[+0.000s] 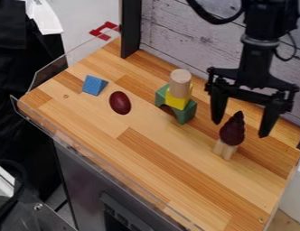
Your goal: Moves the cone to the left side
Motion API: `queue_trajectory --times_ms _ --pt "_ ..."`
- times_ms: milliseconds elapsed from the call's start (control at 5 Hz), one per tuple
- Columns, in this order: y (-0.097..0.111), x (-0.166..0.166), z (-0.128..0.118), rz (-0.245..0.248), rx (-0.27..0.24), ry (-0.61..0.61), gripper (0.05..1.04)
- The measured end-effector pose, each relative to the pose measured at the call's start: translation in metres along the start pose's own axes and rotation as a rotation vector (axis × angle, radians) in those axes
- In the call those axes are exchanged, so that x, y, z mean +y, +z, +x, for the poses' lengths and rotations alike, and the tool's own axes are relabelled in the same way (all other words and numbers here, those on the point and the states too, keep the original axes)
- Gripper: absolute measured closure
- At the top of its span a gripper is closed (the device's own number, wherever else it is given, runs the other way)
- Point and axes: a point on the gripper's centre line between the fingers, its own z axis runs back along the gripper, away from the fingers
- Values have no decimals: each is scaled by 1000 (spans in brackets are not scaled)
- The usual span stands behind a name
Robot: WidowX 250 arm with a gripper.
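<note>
No grasp on cone point(232, 130), near gripper point(240, 129), spread apart. Judged barely begun: to grip, carry to left side.

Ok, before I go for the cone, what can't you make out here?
Camera view, all of these:
- Tops of the pale wooden pieces under the cone: covered by the cone, so how it sits is unclear.
- Depth of the hand against the cone: one slanted angle can't settle it.
- Top of the yellow block: covered by the wooden cylinder.
- Upper arm: cut off by the top edge.
</note>
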Motion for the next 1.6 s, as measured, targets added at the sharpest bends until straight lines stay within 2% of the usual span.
queue_trajectory --times_ms 400,600,1000,1200,1400,1600 --pt "-1 -1 15 -10 -25 5 83" --pt "-6 -2 16 -12 -10 10 125" --pt "-11 -2 13 -24 7 19 699" --pt "-10 -2 13 -24 8 31 757" --pt "-11 -2 11 -26 18 36 757" --pt "8 1 1 -7 16 31 757"
